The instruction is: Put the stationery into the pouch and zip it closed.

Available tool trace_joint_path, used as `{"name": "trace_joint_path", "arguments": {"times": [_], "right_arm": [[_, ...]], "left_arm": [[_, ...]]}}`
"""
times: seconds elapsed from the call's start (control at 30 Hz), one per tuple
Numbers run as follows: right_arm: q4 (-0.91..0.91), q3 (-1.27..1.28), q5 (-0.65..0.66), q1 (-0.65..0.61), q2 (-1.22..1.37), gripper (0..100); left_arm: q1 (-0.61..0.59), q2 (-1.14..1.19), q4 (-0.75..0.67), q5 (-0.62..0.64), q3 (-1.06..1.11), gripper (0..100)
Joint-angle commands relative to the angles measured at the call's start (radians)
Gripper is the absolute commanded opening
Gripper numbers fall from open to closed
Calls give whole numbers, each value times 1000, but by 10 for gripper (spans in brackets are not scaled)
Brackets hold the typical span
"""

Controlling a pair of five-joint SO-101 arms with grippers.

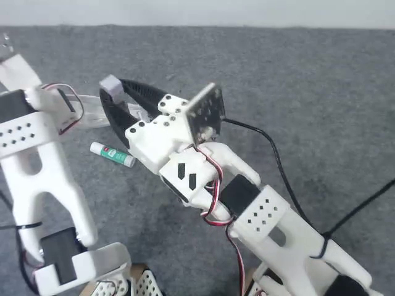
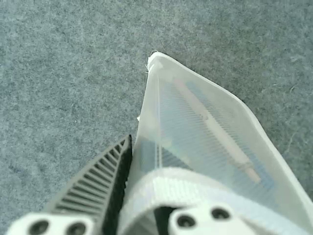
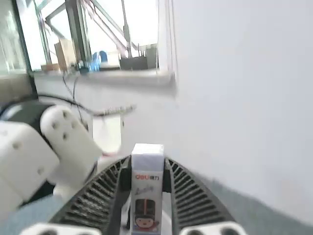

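Step in hand: loading. The right pincer (image 3: 146, 164) clamps an eraser (image 3: 146, 196) just beside the pouch (image 2: 210, 137). The left pincer (image 2: 141, 161) pinches the pouch's edge. A glue stick (image 1: 113, 154) lies on the tabletop (image 1: 308, 92). Next, probably: line the eraser up with the pouch mouth, then release.

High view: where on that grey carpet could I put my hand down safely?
Bare carpet lies beyond the black cable, toward the back wall. It is crowded around the pouch and the glue stick beside it.

Grey felt surface (image 1: 321, 80) meets a white wall (image 3: 244, 98) beside a bright window (image 3: 98, 29).
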Motion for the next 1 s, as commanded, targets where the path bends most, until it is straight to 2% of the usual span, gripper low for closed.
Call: {"name": "trace_joint_path", "arguments": {"times": [0.0,0.17,0.53,0.77,0.9,0.97], "right_arm": [[-229,20,20,13,58,6],[-470,83,20,7,140,6],[-783,91,26,-1,464,6],[-972,94,245,-7,639,6],[-992,95,284,-5,673,7],[-987,98,284,-5,673,39]], "left_arm": [[-6,0,-18,12,-21,12],[-6,0,-18,12,-21,12],[-6,2,-20,12,-21,12],[-6,2,-21,12,-21,12],[-6,2,-21,11,-21,12],[-6,2,-21,11,-21,12]]}}
